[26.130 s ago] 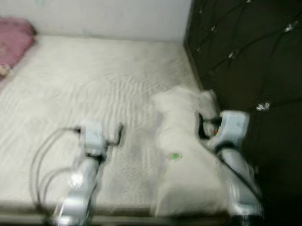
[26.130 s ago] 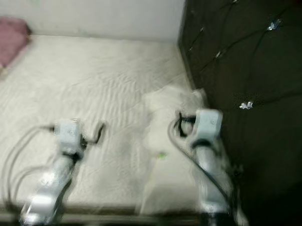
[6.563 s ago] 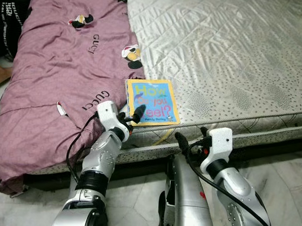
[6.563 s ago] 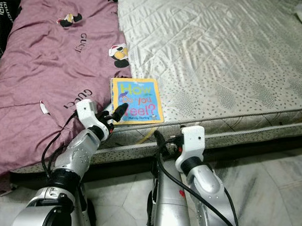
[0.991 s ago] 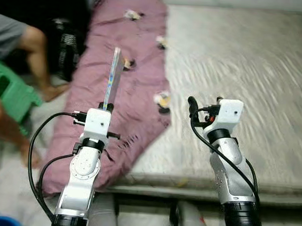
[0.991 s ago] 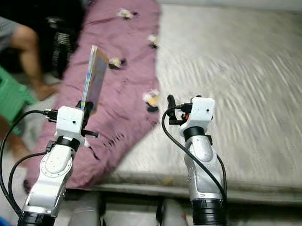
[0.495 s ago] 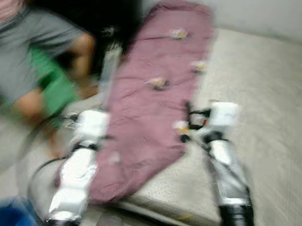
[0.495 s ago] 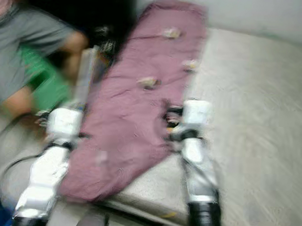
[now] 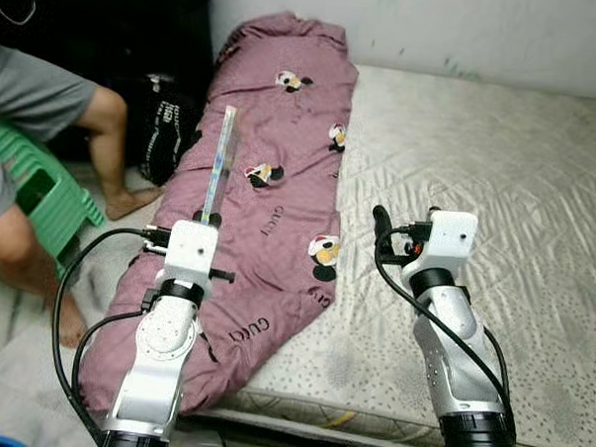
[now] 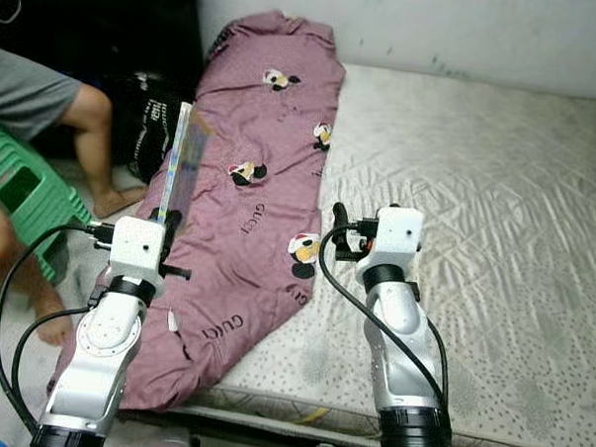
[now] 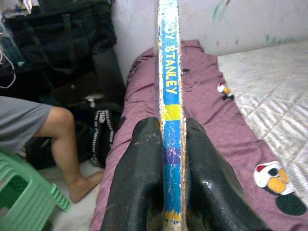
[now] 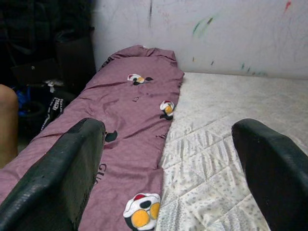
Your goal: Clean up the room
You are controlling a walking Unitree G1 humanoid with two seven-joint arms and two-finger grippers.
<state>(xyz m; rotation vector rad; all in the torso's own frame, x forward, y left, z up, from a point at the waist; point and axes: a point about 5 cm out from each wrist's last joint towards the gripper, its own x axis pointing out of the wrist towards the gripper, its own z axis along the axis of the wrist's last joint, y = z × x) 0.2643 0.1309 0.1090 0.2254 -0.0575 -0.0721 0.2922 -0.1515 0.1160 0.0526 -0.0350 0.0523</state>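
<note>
My left gripper [image 11: 167, 144] is shut on a thin children's book [image 9: 218, 166], held upright edge-on over the left side of the purple quilt [image 9: 282, 144]. In the left wrist view the book's blue and yellow spine [image 11: 169, 72] stands clamped between the two black fingers [image 11: 139, 178]. My right gripper [image 12: 168, 159] stands open with nothing in it, raised over the seam where the quilt meets the grey-white mattress [image 9: 478, 172]; its black fingers [image 9: 380, 219] point forward.
A person sits on a green stool [image 9: 32, 187] at the left, with a bare leg [image 9: 109, 141] close to the bed's edge. A black bag [image 9: 164, 129] leans by the quilt. A white wall [image 9: 435, 32] runs behind the bed.
The camera has swung and steadied after a blur; the bed now lies ahead and the person sits further left. My left gripper still holds the book upright.
</note>
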